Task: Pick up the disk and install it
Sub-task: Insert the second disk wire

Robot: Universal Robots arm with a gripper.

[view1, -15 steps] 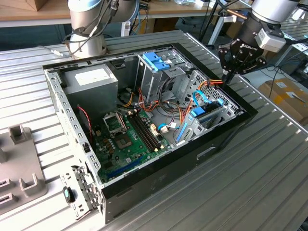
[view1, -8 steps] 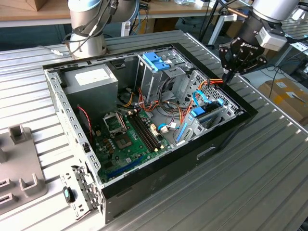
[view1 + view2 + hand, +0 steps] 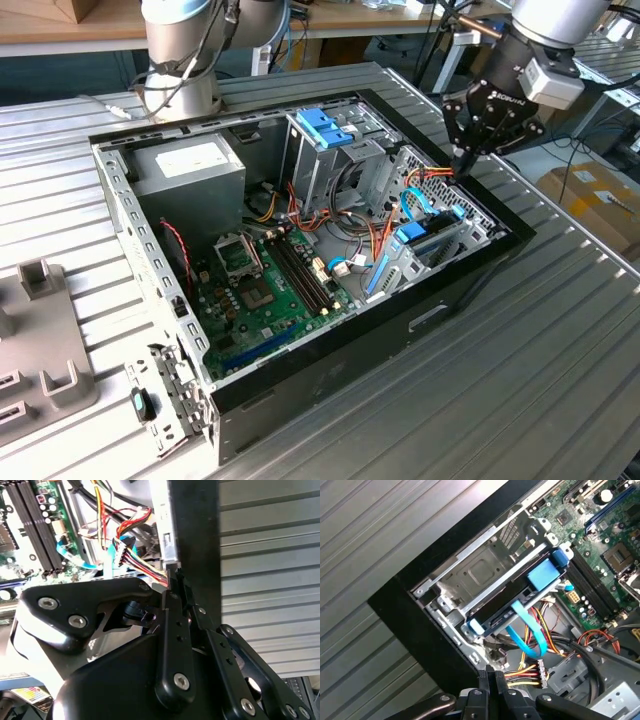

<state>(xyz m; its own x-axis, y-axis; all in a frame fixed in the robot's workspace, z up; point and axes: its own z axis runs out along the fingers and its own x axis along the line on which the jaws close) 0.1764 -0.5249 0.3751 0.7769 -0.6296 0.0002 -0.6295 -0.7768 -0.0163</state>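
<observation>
Black gripper (image 3: 172,578) right up close in the second wrist view, fingers nearly closed, red, yellow and black wires pinched between them. Same look in the first wrist view: both tips closed on the wires. Seen hanging in the exterior view just above the back wall of the open computer case (image 3: 300,365), on the exterior view's right side, tips pointing down and holding a bunch of red, yellow and black wires (image 3: 522,671).

Disk (image 3: 507,611) already inside the case, standing upright in a metal bay in the case corner below the gripper, toward the surface's edge on the exterior view's right. Blue rails along both its long sides, with a bigger blue tab (image 3: 542,575) at one end. Not touched by the gripper, but near it. Light blue flat cable (image 3: 527,632) looping out from under the disk, between it and the wires.

Elsewhere in the case: green motherboard (image 3: 265,290) on the floor, grey power supply box (image 3: 190,165) with a white sticker in the far corner, blue latch (image 3: 325,125) on top of a tall metal cage beside it.

Case resting in the middle of a ribbed metal surface (image 3: 540,380). Robot arm base (image 3: 180,70) at the far edge. Grey plastic holders (image 3: 40,340) by the edge on the exterior view's left.
</observation>
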